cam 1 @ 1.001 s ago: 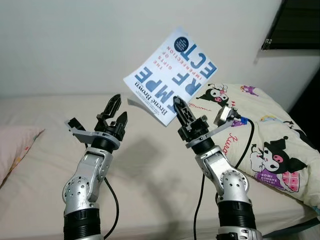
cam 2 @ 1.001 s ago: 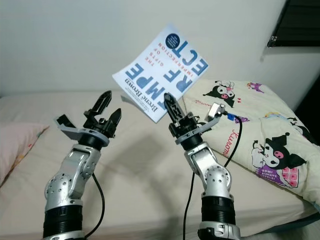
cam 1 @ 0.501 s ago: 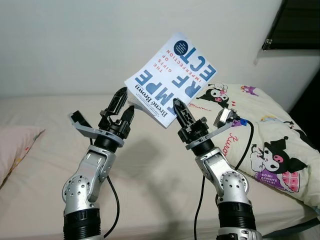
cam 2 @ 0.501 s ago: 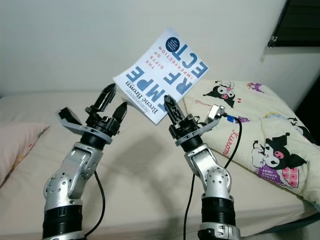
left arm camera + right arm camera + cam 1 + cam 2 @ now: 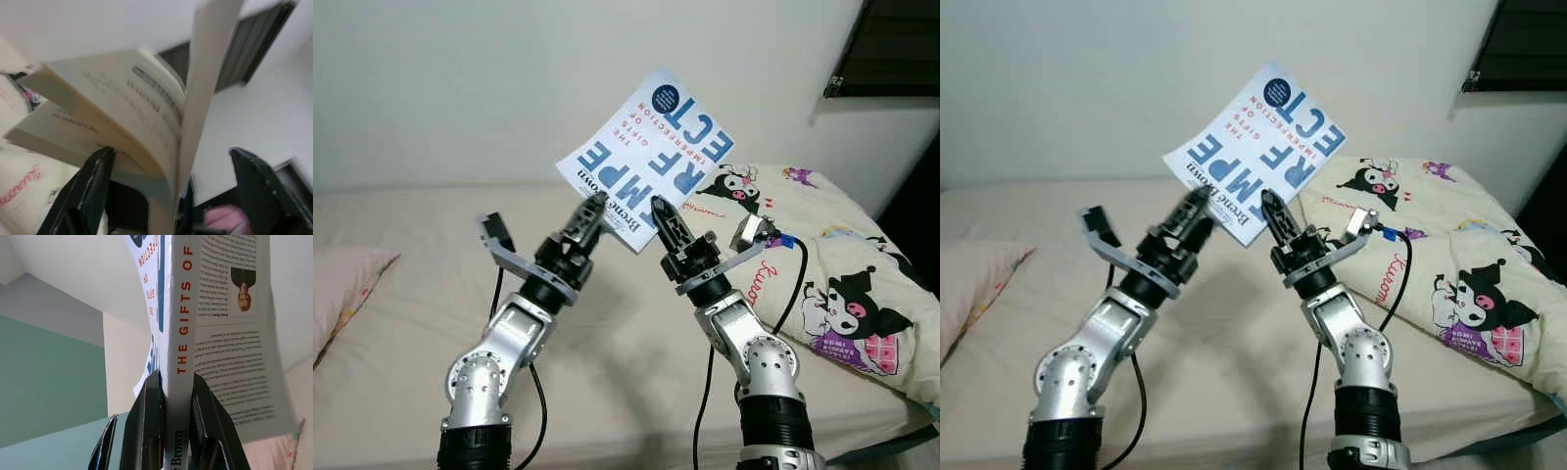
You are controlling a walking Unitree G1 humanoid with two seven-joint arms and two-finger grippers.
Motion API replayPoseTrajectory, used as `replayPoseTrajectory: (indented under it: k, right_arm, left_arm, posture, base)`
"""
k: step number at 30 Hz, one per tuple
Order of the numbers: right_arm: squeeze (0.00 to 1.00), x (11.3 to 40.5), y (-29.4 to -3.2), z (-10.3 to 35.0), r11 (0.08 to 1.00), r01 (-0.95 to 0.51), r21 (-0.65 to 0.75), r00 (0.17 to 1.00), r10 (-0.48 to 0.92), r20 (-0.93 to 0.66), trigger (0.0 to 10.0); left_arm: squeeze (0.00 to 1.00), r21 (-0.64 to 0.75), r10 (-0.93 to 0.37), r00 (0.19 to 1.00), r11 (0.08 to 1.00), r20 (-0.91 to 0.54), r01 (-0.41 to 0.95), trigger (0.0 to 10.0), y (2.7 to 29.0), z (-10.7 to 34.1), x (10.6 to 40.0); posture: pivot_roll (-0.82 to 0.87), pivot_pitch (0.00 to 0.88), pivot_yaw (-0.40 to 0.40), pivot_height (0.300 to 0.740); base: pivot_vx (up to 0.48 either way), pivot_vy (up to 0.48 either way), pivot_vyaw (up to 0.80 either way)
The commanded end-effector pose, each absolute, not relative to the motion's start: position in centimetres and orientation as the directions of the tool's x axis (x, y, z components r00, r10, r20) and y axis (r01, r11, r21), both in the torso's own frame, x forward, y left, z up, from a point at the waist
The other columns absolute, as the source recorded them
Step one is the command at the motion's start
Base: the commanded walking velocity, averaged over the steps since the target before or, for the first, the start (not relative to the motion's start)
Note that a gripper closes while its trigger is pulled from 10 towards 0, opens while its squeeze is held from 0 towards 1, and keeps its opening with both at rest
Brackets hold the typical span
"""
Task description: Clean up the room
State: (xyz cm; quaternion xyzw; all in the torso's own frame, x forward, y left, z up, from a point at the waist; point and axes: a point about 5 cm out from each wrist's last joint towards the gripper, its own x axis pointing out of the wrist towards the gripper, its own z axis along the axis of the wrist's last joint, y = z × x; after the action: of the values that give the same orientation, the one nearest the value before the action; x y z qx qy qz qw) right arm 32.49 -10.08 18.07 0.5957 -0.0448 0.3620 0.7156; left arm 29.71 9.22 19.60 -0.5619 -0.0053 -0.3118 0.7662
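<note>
Left gripper [image 5: 590,213]: swung inward since a second ago, fingers spread wide around the book's [image 5: 651,147] loose page edge, not yet closed. Right gripper [image 5: 171,396]: clamped on the spine, book held aloft over the bed [image 5: 401,323]. Judgement: two-handed hold forming before stowing.

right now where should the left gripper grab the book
On the free page edge, coming from the robot's left. The right gripper already clamps the spine, so the book hangs tilted with its pages fanning toward the open left gripper, whose fingers straddle that edge.
</note>
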Motion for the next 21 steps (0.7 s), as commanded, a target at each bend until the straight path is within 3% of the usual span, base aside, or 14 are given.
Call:
replayPoseTrajectory:
  k: [1, 4, 5, 8, 9, 11, 13, 15, 16, 21]
  right_arm:
    - [0.0, 32.4, -9.1, 18.4, 0.011, -0.586, 0.81, 0.71, 0.489, 0.507, 10.0]
    - [0.0, 32.4, -9.0, 18.4, 0.015, -0.588, 0.809, 0.707, 0.496, 0.505, 10.0]
    - [0.0, 32.3, -8.8, 18.4, 0.022, -0.593, 0.805, 0.7, 0.509, 0.502, 10.0]
    - [0.0, 32.3, -8.8, 18.4, 0.022, -0.593, 0.805, 0.7, 0.509, 0.502, 10.0]
    - [0.0, 32.2, -8.5, 18.5, 0.032, -0.604, 0.796, 0.685, 0.531, 0.499, 10.0]
    - [0.0, 32.2, -8.5, 18.5, 0.032, -0.604, 0.796, 0.685, 0.531, 0.499, 10.0]
    - [0.0, 31.6, -7.3, 18.6, 0.091, -0.661, 0.745, 0.628, 0.61, 0.483, 10.0]
    - [0.0, 31.6, -7.3, 18.6, 0.091, -0.661, 0.745, 0.628, 0.61, 0.483, 10.0]
    - [0.0, 31.3, -6.8, 19.0, 0.11, -0.695, 0.71, 0.599, 0.636, 0.487, 10.0]
    - [0.0, 31.4, -6.9, 19.6, 0.099, -0.711, 0.696, 0.587, 0.628, 0.511, 10.0]
  left_arm:
    - [0.75, -0.829, -0.518, 0.784, 0.226, 0.343, 0.512, 10.0, 8.3, 19.9, 29.5]
    - [0.67, -0.821, -0.517, 0.793, 0.263, 0.324, 0.507, 10.0, 8.2, 19.9, 29.6]
    - [0.5, -0.817, -0.518, 0.802, 0.297, 0.297, 0.494, 10.0, 8.1, 19.8, 29.8]
    - [0.5, -0.817, -0.518, 0.802, 0.297, 0.297, 0.494, 10.0, 8.1, 19.8, 29.8]
    - [0.39, -0.818, -0.526, 0.816, 0.344, 0.239, 0.462, 10.0, 7.9, 19.4, 30.2]
    - [0.39, -0.818, -0.526, 0.816, 0.344, 0.239, 0.462, 10.0, 7.9, 19.4, 30.2]
    - [0.2, -0.829, -0.536, 0.831, 0.39, 0.15, 0.401, 10.0, 7.7, 18.2, 30.7]
    - [0.2, -0.829, -0.536, 0.831, 0.39, 0.15, 0.401, 10.0, 7.7, 18.2, 30.7]
    - [0.13, -0.842, -0.521, 0.847, 0.406, 0.107, 0.356, 10.0, 8.0, 17.2, 30.9]
    - [0.02, -0.842, -0.514, 0.855, 0.43, 0.069, 0.326, 10.0, 8.2, 16.3, 30.8]
  posture:
    - [0.01, 0.021, -0.067, 0.73]
    - [0.01, 0.021, -0.067, 0.73]
    - [0.01, 0.02, -0.065, 0.73]
    - [0.01, 0.02, -0.065, 0.73]
    - [0.01, 0.02, -0.065, 0.73]
    - [0.01, 0.02, -0.065, 0.73]
    - [0.01, 0.021, -0.062, 0.73]
    - [0.01, 0.021, -0.062, 0.73]
    - [0.01, 0.021, -0.062, 0.73]
    - [0.01, 0.016, -0.065, 0.73]
  base:
    - [0.0, 0.0, 0.0]
    - [0.0, 0.0, 0.0]
    - [0.0, 0.0, 0.0]
    - [0.0, 0.0, 0.0]
    - [0.0, 0.0, 0.0]
    - [0.0, 0.0, 0.0]
    - [0.0, 0.0, 0.0]
    - [0.0, 0.0, 0.0]
    - [0.0, 0.0, 0.0]
    - [0.0, 0.0, 0.0]
